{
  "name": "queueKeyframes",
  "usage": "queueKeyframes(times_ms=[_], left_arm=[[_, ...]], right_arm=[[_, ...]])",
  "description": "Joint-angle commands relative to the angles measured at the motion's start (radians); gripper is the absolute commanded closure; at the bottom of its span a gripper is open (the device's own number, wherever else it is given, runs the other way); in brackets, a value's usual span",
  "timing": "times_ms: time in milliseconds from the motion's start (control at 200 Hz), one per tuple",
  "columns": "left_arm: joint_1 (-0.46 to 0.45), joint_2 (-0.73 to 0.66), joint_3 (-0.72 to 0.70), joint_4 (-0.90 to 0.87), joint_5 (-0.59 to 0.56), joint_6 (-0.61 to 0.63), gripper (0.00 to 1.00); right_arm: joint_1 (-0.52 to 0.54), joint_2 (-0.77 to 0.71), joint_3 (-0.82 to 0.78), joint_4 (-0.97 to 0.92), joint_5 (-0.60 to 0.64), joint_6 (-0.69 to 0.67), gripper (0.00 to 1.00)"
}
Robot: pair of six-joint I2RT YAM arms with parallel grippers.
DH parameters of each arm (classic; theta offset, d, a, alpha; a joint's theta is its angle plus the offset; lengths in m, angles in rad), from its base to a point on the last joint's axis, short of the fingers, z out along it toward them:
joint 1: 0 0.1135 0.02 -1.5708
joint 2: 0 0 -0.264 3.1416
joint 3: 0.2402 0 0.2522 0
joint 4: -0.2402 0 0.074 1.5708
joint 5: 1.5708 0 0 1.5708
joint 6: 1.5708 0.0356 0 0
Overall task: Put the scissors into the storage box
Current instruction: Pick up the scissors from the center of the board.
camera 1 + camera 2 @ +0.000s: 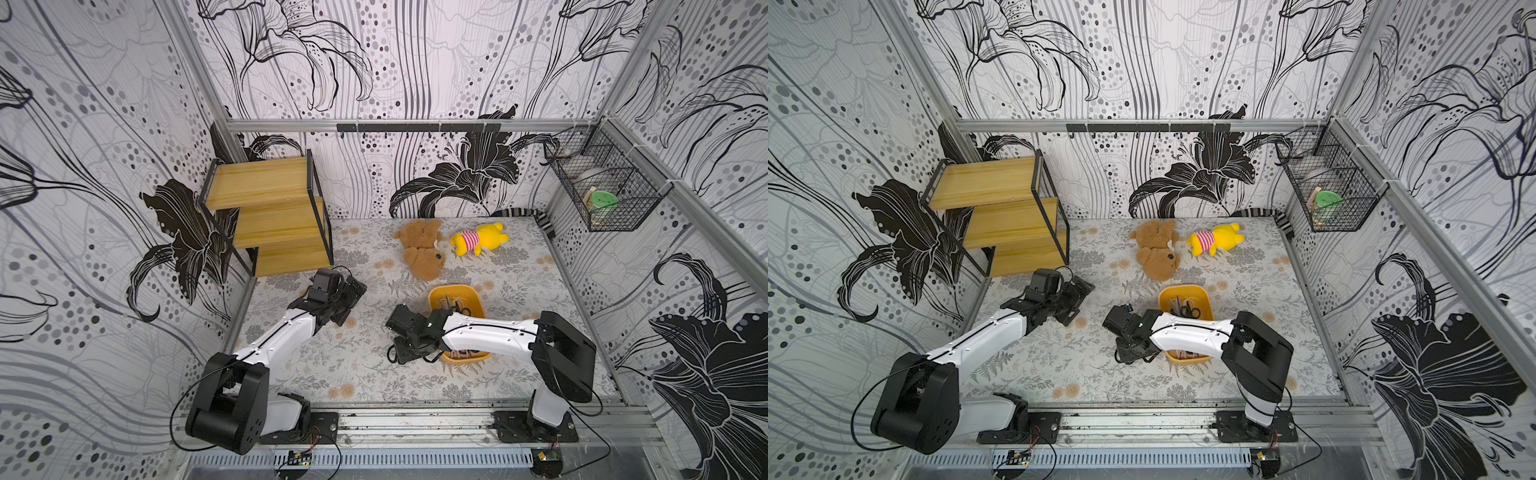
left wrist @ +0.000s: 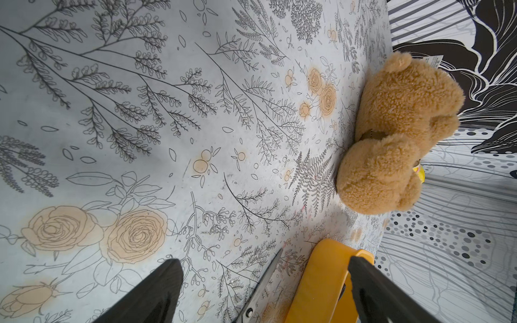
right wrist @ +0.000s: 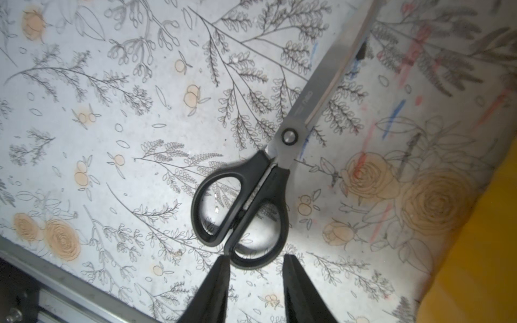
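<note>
A pair of black-handled scissors (image 3: 251, 195) lies flat on the flowered table, blades shut, right beside the yellow-orange storage box (image 3: 481, 251). My right gripper (image 3: 256, 256) hangs low over the handle end. Its jaws are open and a little apart, with the end of one handle loop between the tips. In both top views the right arm hides this pair. The storage box (image 1: 440, 293) holds several scissors (image 1: 455, 307). My left gripper (image 2: 263, 260) is wide open over the table near the box (image 2: 319, 279), with nothing between its fingers.
A brown teddy bear (image 1: 422, 251) and a yellow plush toy (image 1: 478, 239) lie behind the box. A stepped wooden shelf (image 1: 270, 208) stands at the back left. A black wire basket (image 1: 602, 191) hangs on the right wall.
</note>
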Motion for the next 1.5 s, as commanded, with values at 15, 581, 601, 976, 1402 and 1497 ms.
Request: queueKeyframes(times_ms=[15, 581, 601, 976, 1402, 1497], left_arm=[[0.009, -0.02, -0.024, 0.047, -0.023, -0.012, 0.03], [0.013, -0.035, -0.043, 0.044, -0.024, -0.01, 0.03], [0.013, -0.035, -0.042, 0.044, -0.024, -0.009, 0.03], [0.021, -0.052, -0.05, 0.045, -0.02, -0.007, 0.03], [0.037, -0.047, -0.039, 0.041, -0.039, 0.021, 0.03], [0.037, -0.034, -0.015, 0.029, -0.053, 0.043, 0.03]], right_arm=[[0.001, 0.036, -0.004, -0.045, 0.023, 0.027, 0.65], [-0.002, 0.103, 0.028, -0.067, 0.047, 0.038, 0.71], [-0.001, 0.106, 0.03, -0.067, 0.048, 0.038, 0.72], [-0.012, 0.137, 0.034, -0.073, 0.046, 0.046, 0.85], [-0.028, 0.082, 0.156, -0.088, 0.136, -0.048, 1.0], [-0.062, 0.023, 0.171, -0.078, 0.148, -0.071, 1.0]])
